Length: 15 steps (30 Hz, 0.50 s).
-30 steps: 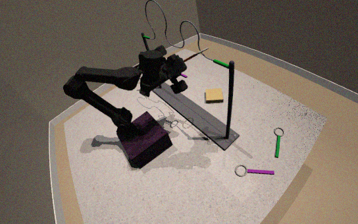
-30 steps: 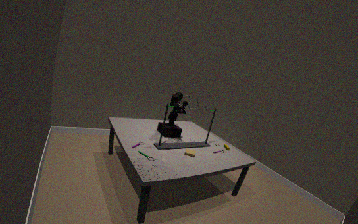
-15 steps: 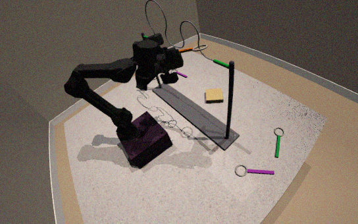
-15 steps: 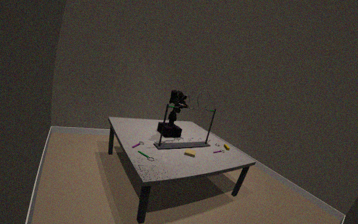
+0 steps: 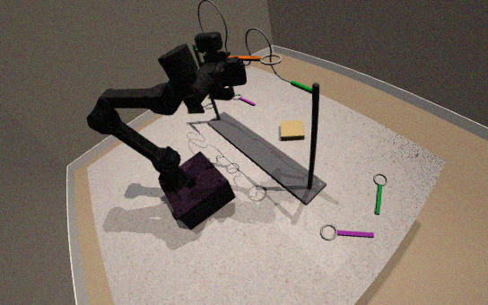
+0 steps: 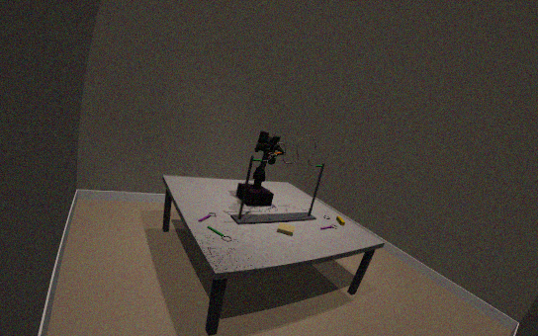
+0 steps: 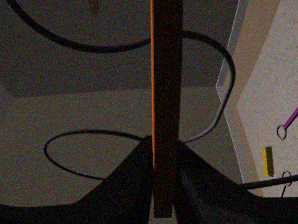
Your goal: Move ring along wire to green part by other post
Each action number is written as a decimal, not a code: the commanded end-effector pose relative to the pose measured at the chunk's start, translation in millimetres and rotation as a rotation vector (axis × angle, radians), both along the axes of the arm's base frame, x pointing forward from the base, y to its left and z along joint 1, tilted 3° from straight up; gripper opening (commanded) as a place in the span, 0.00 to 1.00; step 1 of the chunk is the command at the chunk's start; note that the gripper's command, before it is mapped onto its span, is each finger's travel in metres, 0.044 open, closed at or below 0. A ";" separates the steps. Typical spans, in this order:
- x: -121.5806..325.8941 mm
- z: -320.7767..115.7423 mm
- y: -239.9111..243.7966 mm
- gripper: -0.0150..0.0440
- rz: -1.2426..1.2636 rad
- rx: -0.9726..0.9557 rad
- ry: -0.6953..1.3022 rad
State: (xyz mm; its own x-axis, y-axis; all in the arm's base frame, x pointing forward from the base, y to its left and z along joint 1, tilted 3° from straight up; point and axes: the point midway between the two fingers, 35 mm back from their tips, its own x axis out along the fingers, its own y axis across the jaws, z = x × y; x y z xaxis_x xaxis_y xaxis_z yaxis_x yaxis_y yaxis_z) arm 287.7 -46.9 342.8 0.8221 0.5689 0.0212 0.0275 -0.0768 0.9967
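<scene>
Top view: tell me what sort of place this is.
Probably a robot test room: an arm on a dark base block, a bent wire strung between posts, and loose ringed handles lying on a speckled table.

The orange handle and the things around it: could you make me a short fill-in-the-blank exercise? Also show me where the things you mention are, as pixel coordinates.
The orange handle (image 5: 244,57) (image 7: 167,100) is held between the robot's ____. The wire's green part (image 5: 301,86) meets the top of a black ____. The block (image 5: 291,129) (image 6: 286,229) on the table is coloured ____.

Missing words: jaws; post; yellow.
</scene>
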 end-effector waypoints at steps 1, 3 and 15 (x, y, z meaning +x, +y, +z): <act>-0.4 9.8 -0.8 0.00 0.004 0.065 0.010; -0.3 14.7 -1.7 0.00 0.004 0.091 0.013; 0.2 28.0 -6.1 0.00 0.006 0.101 0.018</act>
